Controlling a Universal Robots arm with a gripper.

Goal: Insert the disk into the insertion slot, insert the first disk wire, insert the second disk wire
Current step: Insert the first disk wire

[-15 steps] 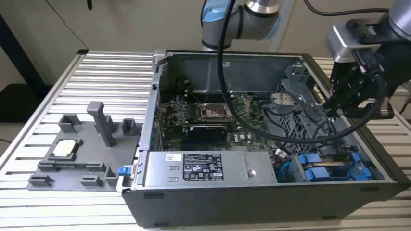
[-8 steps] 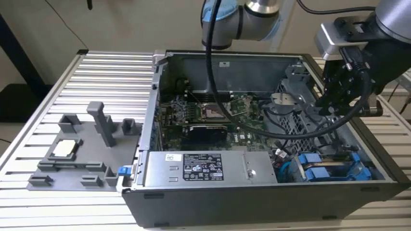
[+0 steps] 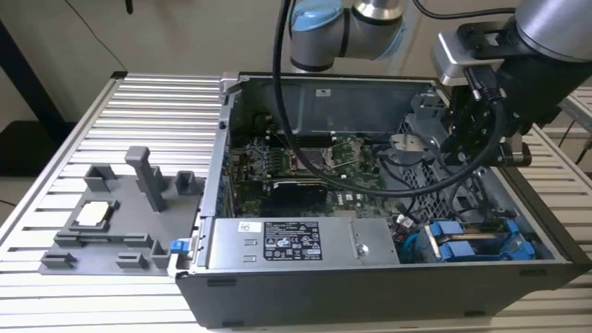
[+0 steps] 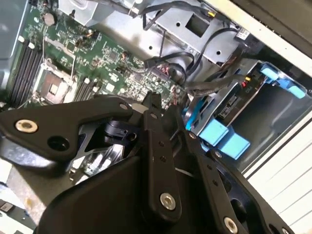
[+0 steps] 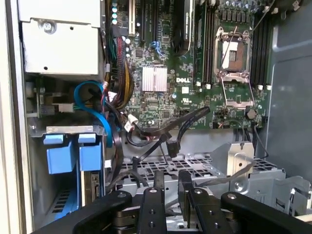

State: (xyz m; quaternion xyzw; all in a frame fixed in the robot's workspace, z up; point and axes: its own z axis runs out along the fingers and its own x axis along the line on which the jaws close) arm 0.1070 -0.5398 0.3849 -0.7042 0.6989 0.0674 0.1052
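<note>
Hand narrowly open, empty, over mesh cage, nr disk.

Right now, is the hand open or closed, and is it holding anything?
Hand: open by a narrow gap, holding nothing, over the perforated grey metal cage.

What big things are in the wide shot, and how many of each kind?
Robot arm: 1
Open computer case: 1
Grey plastic tray: 1
Labelled grey box inside the case: 1
Total: 4
</note>
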